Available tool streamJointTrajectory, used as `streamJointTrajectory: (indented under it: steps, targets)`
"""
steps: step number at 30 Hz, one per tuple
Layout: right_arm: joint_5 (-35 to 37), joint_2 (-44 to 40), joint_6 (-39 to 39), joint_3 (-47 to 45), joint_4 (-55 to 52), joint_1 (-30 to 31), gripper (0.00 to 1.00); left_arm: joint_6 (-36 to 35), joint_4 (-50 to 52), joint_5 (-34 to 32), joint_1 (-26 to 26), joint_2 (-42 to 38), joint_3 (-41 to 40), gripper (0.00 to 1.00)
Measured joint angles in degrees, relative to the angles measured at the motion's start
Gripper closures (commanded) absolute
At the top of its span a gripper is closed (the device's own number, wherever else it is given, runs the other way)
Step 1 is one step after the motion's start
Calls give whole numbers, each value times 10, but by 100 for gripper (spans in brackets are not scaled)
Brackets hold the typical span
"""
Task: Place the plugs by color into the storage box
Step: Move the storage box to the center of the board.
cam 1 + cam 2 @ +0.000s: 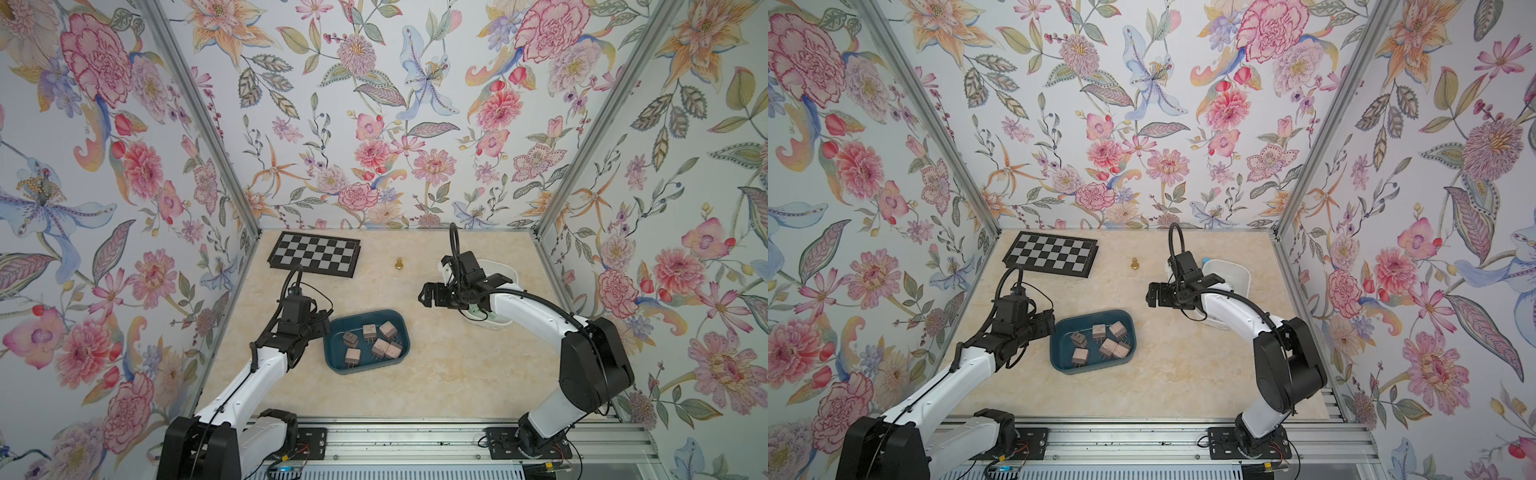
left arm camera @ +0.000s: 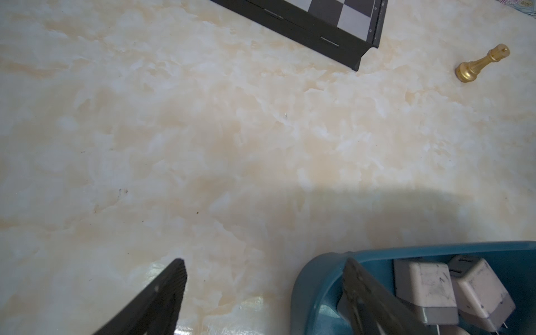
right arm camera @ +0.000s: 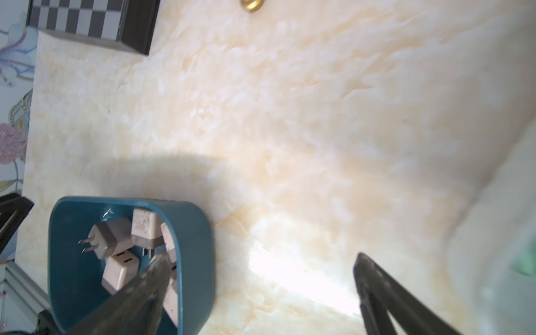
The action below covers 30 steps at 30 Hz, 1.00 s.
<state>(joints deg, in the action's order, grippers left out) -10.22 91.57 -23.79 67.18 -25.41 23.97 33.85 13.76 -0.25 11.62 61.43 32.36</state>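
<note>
Several pink plugs lie in the teal storage box at the table's front centre. They also show in both wrist views, inside the teal storage box. My left gripper is open and empty, beside the teal box's left corner with one finger over its rim. My right gripper is open and empty above bare table between the two boxes. The white storage box is largely hidden by the right arm. A mint green plug shows blurred inside it.
A black and grey chessboard lies at the back left. A small gold chess piece stands to its right. A blue object peeks out behind the white box. Floral walls close in the table on three sides.
</note>
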Motion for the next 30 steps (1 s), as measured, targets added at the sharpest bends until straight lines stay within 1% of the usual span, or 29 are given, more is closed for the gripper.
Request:
streamJointTrajectory:
  steps: [4,6,8,10,12,15,17,19,23,26,28,30]
  targets:
    - [9,-10,37,7,-25,-110,1,4,-3,17,0,-2,0,13]
    - [8,2,56,8,-35,-145,7,7,-10,27,0,1,-1,13]
    - [2,24,73,11,-43,-161,11,9,-14,33,0,3,-1,13]
    - [-8,50,89,15,-49,-161,16,10,-18,40,0,5,-1,13]
    - [-15,75,102,21,-54,-149,22,10,-21,46,0,6,-1,13]
    - [-20,106,113,36,-57,-114,35,10,-23,51,0,12,-1,13]
    - [-22,125,116,50,-58,-80,43,11,-23,57,0,14,-1,13]
    - [-24,140,113,62,-57,-48,48,11,-24,60,0,14,-1,13]
    - [-24,172,103,90,-55,25,49,11,-25,61,0,16,-1,13]
    - [-26,191,96,109,-53,73,48,10,-25,61,0,17,-1,13]
    - [-29,199,92,117,-52,97,44,10,-25,61,0,17,-1,13]
    - [-33,200,89,119,-53,113,37,10,-25,61,0,17,-1,13]
